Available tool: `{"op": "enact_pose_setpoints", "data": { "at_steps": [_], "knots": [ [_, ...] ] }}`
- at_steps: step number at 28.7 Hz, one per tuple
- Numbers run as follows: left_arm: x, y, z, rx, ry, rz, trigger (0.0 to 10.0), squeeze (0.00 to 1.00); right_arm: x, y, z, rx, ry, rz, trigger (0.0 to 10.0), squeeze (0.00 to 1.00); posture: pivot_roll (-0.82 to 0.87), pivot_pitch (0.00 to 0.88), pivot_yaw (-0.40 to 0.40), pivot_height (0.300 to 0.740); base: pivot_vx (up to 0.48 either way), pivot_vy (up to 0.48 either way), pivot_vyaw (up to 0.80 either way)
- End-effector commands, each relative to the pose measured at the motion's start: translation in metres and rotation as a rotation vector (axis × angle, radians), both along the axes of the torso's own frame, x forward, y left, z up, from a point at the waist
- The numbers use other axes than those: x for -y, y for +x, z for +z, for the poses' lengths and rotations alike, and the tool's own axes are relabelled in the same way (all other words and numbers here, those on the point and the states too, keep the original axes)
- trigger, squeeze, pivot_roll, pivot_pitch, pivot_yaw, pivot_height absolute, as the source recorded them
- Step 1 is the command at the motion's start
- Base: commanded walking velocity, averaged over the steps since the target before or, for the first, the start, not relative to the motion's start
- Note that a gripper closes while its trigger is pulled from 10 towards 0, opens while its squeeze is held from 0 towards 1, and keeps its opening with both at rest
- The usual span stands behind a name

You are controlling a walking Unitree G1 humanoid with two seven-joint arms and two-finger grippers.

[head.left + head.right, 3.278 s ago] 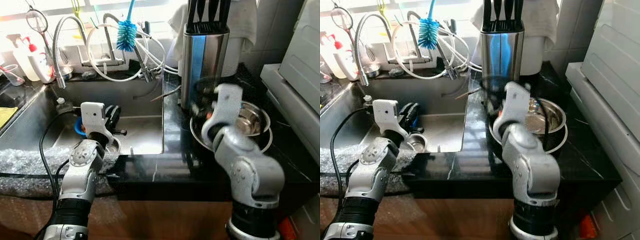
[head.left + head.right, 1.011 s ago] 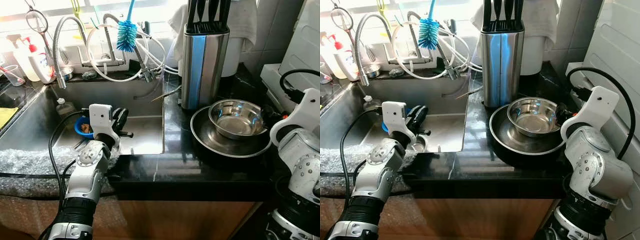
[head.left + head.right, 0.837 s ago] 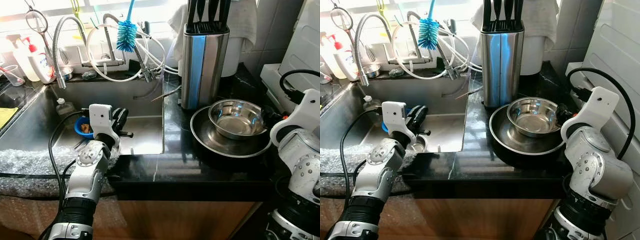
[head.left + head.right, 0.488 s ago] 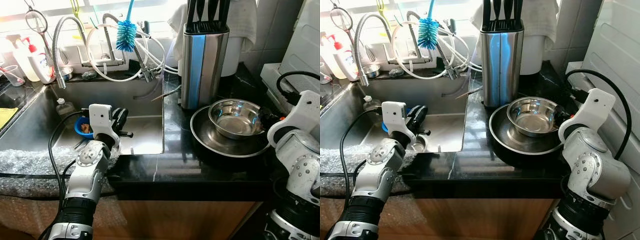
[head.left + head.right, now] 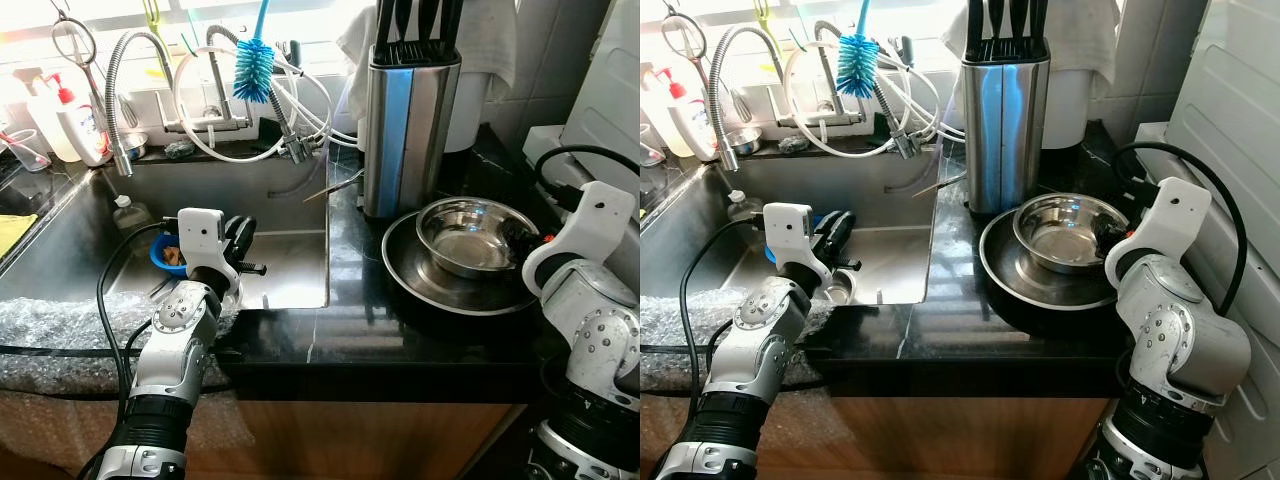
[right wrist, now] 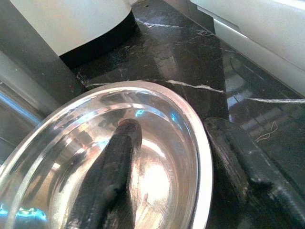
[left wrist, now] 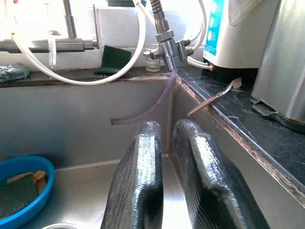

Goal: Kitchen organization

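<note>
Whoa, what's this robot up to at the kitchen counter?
It is tidying a kitchen. Its right gripper is at the small steel bowl, open, with one finger inside the bowl and the other outside its rim, not yet closed on it. That bowl sits inside a larger steel pan on the black counter, in front of the knife block. The left gripper hovers over the sink, fingers nearly together and holding nothing, near a blue dish with a sponge.
</note>
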State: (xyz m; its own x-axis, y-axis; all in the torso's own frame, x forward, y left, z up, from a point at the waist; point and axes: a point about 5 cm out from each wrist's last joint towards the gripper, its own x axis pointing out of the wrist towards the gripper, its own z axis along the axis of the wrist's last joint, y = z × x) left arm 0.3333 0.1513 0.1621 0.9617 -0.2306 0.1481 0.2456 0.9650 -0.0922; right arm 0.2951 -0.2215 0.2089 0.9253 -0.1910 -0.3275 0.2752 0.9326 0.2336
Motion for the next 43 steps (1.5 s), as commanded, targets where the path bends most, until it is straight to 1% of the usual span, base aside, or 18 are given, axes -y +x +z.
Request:
{"op": "enact_pose_setpoints", "data": {
  "at_steps": [1, 12, 20, 21, 22, 23, 24, 25, 33, 35, 36, 37, 38, 43],
  "knots": [
    [-0.0015, 0.0011, 0.0048, 0.012, 0.022, 0.001, 10.0, 0.00, -0.0034, 0.0015, -0.0012, -0.012, 0.000, 0.017, 10.0, 0.00, -0.11, 0.000, 0.091, 0.740, 0.000, 0.000, 0.00],
    [-0.0006, 0.0027, 0.0069, 0.017, 0.020, -0.002, 10.0, 0.00, 0.0043, 0.0009, -0.0004, -0.004, 0.017, -0.064, 10.0, 0.00, -0.11, 0.000, 0.096, 0.740, 0.000, 0.000, 0.00],
    [-0.0015, 0.0027, 0.0059, 0.014, 0.022, 0.002, 10.0, 0.00, 0.0033, 0.0024, -0.0034, -0.022, 0.036, -0.063, 10.0, 0.00, -0.11, 0.000, 0.092, 0.740, 0.000, 0.000, 0.00],
    [-0.0015, 0.0027, 0.0058, 0.015, 0.021, 0.002, 10.0, 0.00, 0.0018, 0.0029, -0.0033, -0.020, 0.040, -0.056, 7.1, 0.00, -0.11, 0.000, 0.092, 0.740, 0.000, 0.000, 0.00],
    [-0.0015, 0.0027, 0.0058, 0.015, 0.021, 0.002, 10.0, 0.00, 0.0018, 0.0029, -0.0033, -0.020, 0.040, -0.056, 7.1, 0.00, -0.11, 0.000, 0.092, 0.740, 0.000, 0.000, 0.00],
    [-0.0012, 0.0027, 0.0062, 0.016, 0.022, 0.001, 10.0, 0.00, 0.0011, 0.0034, -0.0022, -0.017, 0.039, -0.054, 2.7, 0.00, -0.11, 0.000, 0.092, 0.740, 0.000, 0.000, 0.00],
    [-0.0012, 0.0027, 0.0062, 0.016, 0.022, 0.001, 10.0, 0.00, 0.0011, 0.0034, -0.0022, -0.017, 0.039, -0.054, 2.7, 0.00, -0.11, 0.000, 0.092, 0.740, 0.000, 0.000, 0.00],
    [-0.0007, 0.0028, 0.0062, 0.016, 0.022, -0.001, 10.0, 0.00, 0.0008, 0.0039, -0.0015, -0.014, 0.039, -0.052, 0.0, 0.00, -0.11, 0.000, 0.092, 0.740, 0.000, 0.000, 0.00],
    [0.0001, 0.0036, 0.0062, 0.016, 0.022, -0.006, 10.0, 0.00, 0.0001, 0.0045, 0.0002, -0.007, 0.037, -0.046, 0.0, 0.00, -0.11, 0.000, 0.092, 0.740, 0.000, 0.000, 0.00],
    [0.0025, 0.0047, 0.0070, 0.019, 0.019, -0.012, 10.0, 0.00, 0.0008, 0.0040, 0.0029, -0.001, 0.013, -0.040, 8.8, 0.00, -0.12, 0.000, 0.093, 0.740, 0.000, 0.000, 0.00],
    [0.0035, 0.0049, 0.0072, 0.020, 0.018, -0.015, 10.0, 0.00, 0.0013, 0.0040, 0.0039, 0.002, 0.003, -0.040, 9.8, 0.00, -0.12, 0.000, 0.093, 0.740, 0.000, 0.000, 0.00],
    [0.0035, 0.0049, 0.0072, 0.020, 0.018, -0.015, 10.0, 0.00, 0.0013, 0.0040, 0.0039, 0.002, 0.003, -0.040, 9.8, 0.00, -0.12, 0.000, 0.093, 0.740, 0.000, 0.000, 0.00],
    [0.0039, 0.0048, 0.0070, 0.019, 0.016, -0.016, 10.0, 0.00, 0.0016, 0.0039, 0.0044, 0.002, -0.003, -0.041, 10.0, 0.00, -0.12, 0.000, 0.093, 0.740, 0.000, 0.000, 0.00],
    [0.0045, 0.0036, 0.0047, 0.010, 0.009, -0.017, 10.0, 0.00, 0.0019, 0.0035, 0.0051, 0.001, -0.009, -0.043, 10.0, 0.00, -0.12, 0.000, 0.092, 0.740, 0.000, 0.000, 0.00]
  ]
}}
